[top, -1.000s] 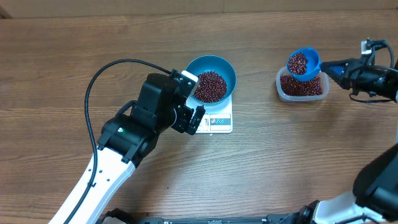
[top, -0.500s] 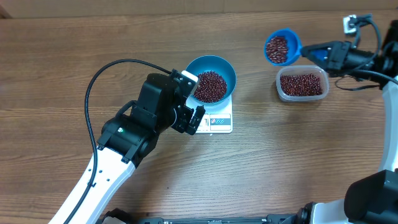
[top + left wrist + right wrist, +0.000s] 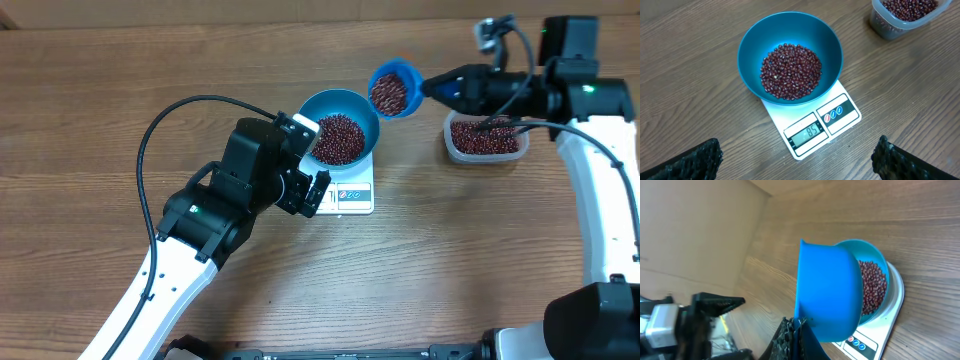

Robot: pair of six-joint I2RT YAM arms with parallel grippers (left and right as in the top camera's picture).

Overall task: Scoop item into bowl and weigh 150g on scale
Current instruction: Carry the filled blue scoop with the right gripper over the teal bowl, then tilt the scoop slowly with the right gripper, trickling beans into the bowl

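Note:
The blue bowl (image 3: 362,112) stands on the white scale (image 3: 352,197) and holds a heap of red-brown beans (image 3: 338,138). In the left wrist view the bowl (image 3: 754,45), its beans (image 3: 790,71) and the scale (image 3: 840,112) lie ahead; the display reads 85. My left gripper (image 3: 311,161) hovers open just left of the scale, nothing between its fingers (image 3: 696,161). My right gripper (image 3: 447,86) is shut on the handle of a small blue scoop (image 3: 391,90) full of beans, held at the bowl's upper right rim. From the right wrist the scoop (image 3: 827,287) hides part of the bowl (image 3: 879,262).
A clear plastic tub (image 3: 485,138) of beans sits right of the scale, below the right arm; it also shows as the tub (image 3: 905,14) in the left wrist view. A black cable (image 3: 170,115) loops over the left arm.
My right gripper has carried the loaded scoop leftward from above the tub to the bowl's right rim. The left arm, bowl and scale have not moved.

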